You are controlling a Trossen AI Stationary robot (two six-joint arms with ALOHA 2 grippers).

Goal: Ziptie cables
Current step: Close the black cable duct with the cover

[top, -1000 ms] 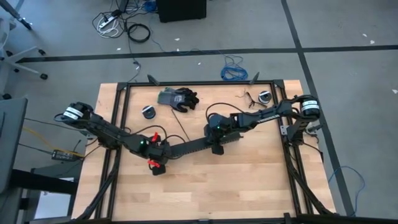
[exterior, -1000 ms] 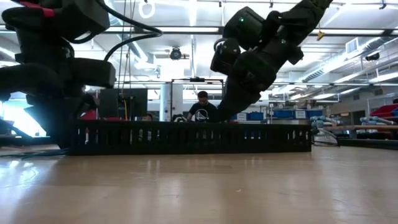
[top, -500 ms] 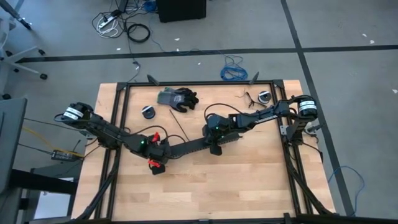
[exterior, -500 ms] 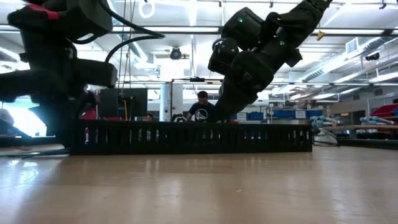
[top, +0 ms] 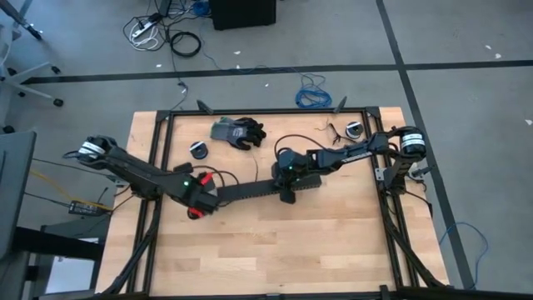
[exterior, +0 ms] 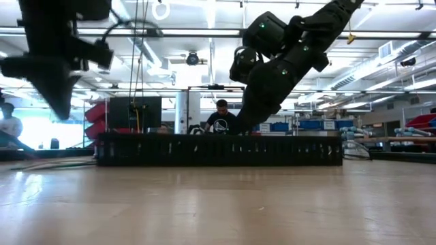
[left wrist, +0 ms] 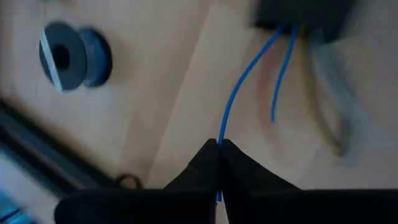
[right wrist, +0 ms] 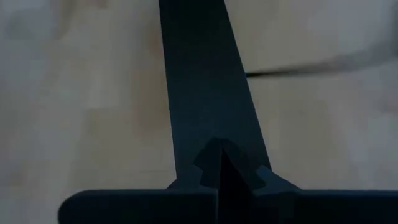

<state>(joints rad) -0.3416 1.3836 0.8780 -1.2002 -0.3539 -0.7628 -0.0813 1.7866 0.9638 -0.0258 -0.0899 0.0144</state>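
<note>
A black slotted channel (top: 250, 191) lies slantwise on the table's middle; in the low view the channel (exterior: 218, 150) stands as a low wall. Thin blue wires of the cables (left wrist: 239, 87) run out of the channel's left end (left wrist: 298, 12); the rest of the bundle is hidden. My left gripper (top: 200, 194) is just left of that end, shut on one blue wire. My right gripper (top: 287, 187) is at the channel's right end, fingers shut (right wrist: 217, 152). My left gripper (left wrist: 219, 144) pinches a single blue wire (left wrist: 222, 127) between its two fingertips, a short way from the channel. The wire runs in a slight curve from the fingers to the channel's end. A second, shorter blue wire (left wrist: 283, 81) is free of the fingers. My right gripper comes slanting down from the table's right onto the channel's right end (right wrist: 205, 93), shut fingers on its top. In the low view its fingertips are at the channel's top edge.
A small spool (top: 199, 149) sits on the table beyond the left gripper, a dark glove (top: 239, 132) near the far edge, another spool (top: 354, 129) at the far right. A thin dark strand (top: 240, 171) lies beside the channel. Bare wood fills the near half.
My left gripper has risen and moved toward the table's left and far edges, away from the channel's left end, turning as it went. My right gripper has shifted slightly toward the far edge, together with the channel.
</note>
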